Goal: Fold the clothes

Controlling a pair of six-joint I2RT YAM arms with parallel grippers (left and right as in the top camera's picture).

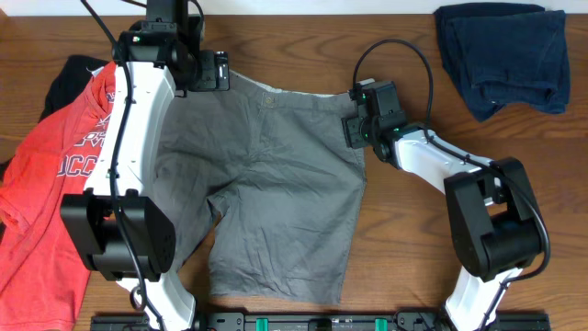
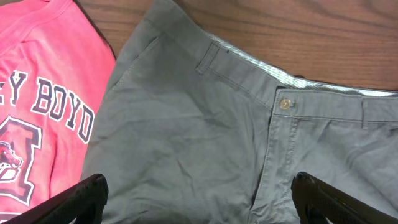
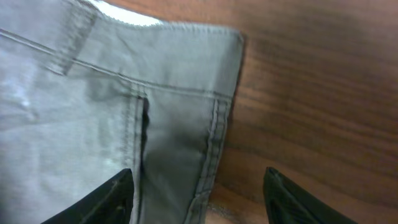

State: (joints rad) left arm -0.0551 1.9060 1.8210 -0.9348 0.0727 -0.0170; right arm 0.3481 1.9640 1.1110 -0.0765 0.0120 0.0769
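The grey shorts lie spread flat mid-table, waistband at the far side, legs toward the near edge. My left gripper is open above the waistband's left part; the left wrist view shows the button and the pale inner waistband between its spread fingers. My right gripper is open over the shorts' right side seam; its fingers straddle the seam edge, touching nothing I can tell. The red white-lettered T-shirt lies left, over a black garment.
A folded navy garment lies at the far right of the wooden table. The left arm's white link crosses over the T-shirt's right edge and the shorts' left side.
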